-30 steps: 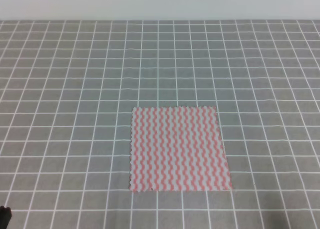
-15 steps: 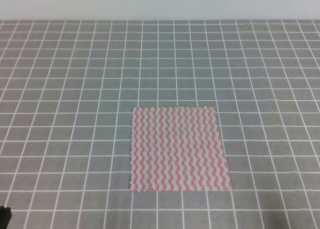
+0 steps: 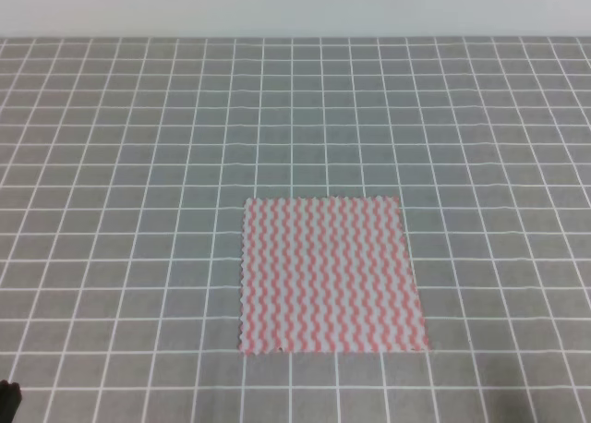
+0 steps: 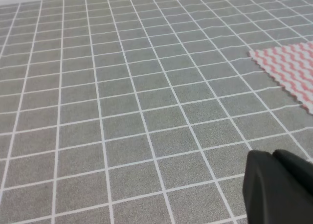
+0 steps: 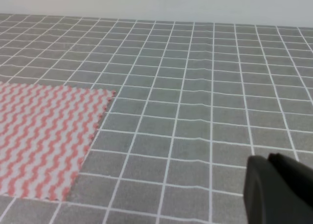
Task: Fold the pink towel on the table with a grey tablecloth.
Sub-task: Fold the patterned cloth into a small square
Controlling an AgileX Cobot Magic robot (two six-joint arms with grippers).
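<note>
At the near edge, we found the left gripper (image 3: 7,397) slightly lower in view than a second earlier; neither its fingers nor those of the right gripper (image 5: 279,190) showed their opening. Farther out, the pink towel (image 3: 328,275) lay flat, unmoved, unfolded on the counter (image 3: 138,164). Folding had not begun.

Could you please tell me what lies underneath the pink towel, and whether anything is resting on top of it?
The pink towel lies flat on the grey tablecloth, whose white grid runs on around all four edges. Nothing rests on top. The cloth directly beneath is covered and cannot be seen.
</note>
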